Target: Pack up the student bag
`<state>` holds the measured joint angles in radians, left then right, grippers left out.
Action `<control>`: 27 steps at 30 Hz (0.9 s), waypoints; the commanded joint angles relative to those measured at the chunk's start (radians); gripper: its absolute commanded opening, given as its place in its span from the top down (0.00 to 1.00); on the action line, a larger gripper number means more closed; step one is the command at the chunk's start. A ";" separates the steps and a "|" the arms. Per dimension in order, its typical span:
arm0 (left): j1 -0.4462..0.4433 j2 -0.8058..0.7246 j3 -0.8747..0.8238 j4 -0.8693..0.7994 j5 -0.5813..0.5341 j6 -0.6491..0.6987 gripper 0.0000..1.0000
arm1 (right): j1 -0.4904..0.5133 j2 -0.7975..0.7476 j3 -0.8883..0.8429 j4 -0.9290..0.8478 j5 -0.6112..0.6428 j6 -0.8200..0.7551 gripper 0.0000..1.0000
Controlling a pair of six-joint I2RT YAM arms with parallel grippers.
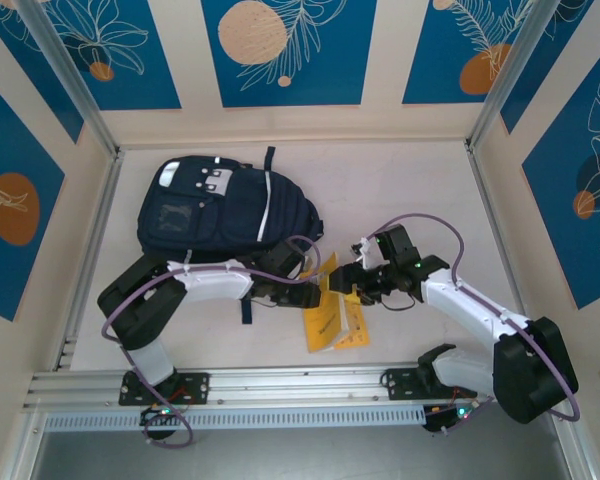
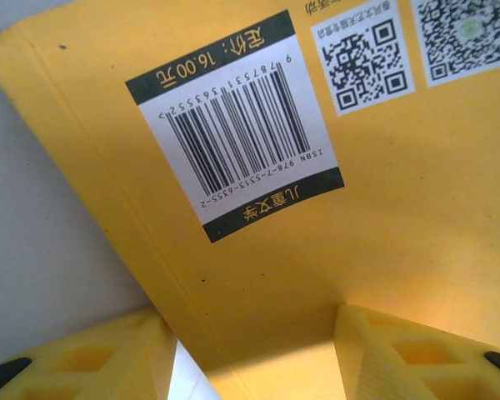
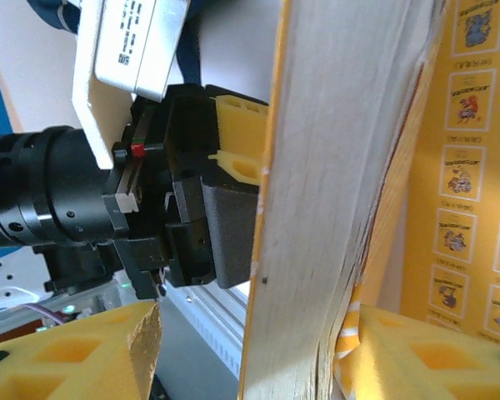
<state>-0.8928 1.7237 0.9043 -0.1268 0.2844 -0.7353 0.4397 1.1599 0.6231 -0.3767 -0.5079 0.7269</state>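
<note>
**A:** Where is the student bag (image 1: 215, 215), the large dark navy fabric backpack with thin white stripes and white patches?

**B:** It lies flat on the pale table (image 1: 410, 190), front side up. It sits back behind the fingers of the left gripper (image 2: 254, 365), close beside that wrist. It is on the side away from the right gripper (image 3: 252, 357) and apart from the right fingers.

**A:** What is between the fingers?

**B:** A thick yellow paperback book (image 2: 392, 217), caught between the two grippers. The left gripper's yellow fingers are part open against it: one (image 2: 421, 354) meets the back cover, the other (image 2: 92, 358) sits at the page edge. A white barcode label with black bands (image 2: 233, 125) lies on the cover just beyond those fingertips. Square QR codes (image 2: 367, 54) lie farther out.

**A:** And the right one?

**B:** Its yellow fingers straddle the same book but are released. A gap shows between one finger (image 3: 75, 354) and the cover, and the other (image 3: 433, 358) is just beside the pages. Beyond that gap, a left-gripper finger (image 3: 237, 137) lies flat against the cover. Past the right gripper's other finger hangs a yellow sheet printed with small cartoon pictures (image 3: 475, 167). I cannot tell whether it belongs to that book.
</note>
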 commanded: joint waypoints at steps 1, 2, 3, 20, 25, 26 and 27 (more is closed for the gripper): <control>-0.009 0.021 -0.005 0.024 0.029 -0.004 0.49 | -0.002 0.018 -0.026 0.090 -0.095 0.034 0.38; -0.008 0.018 -0.006 0.023 0.027 -0.003 0.49 | -0.006 0.034 -0.030 0.090 -0.086 0.034 0.37; -0.009 0.016 -0.007 0.023 0.027 -0.003 0.49 | -0.011 0.049 -0.033 0.091 -0.078 0.034 0.37; 0.034 -0.079 -0.039 -0.009 0.003 -0.007 0.46 | -0.084 -0.043 -0.049 0.017 0.024 0.021 0.88; 0.060 -0.140 -0.062 -0.027 0.004 -0.014 0.42 | -0.105 -0.056 -0.066 0.057 -0.024 0.058 0.95; 0.068 -0.157 -0.071 -0.027 0.004 -0.020 0.42 | -0.111 -0.064 -0.068 0.062 -0.034 0.065 0.95; 0.081 -0.175 -0.083 -0.026 0.006 -0.029 0.40 | -0.118 -0.072 -0.068 0.067 -0.044 0.071 0.96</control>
<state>-0.8406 1.6066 0.8490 -0.1318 0.2840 -0.7410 0.3378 1.1297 0.5587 -0.3531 -0.4587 0.7666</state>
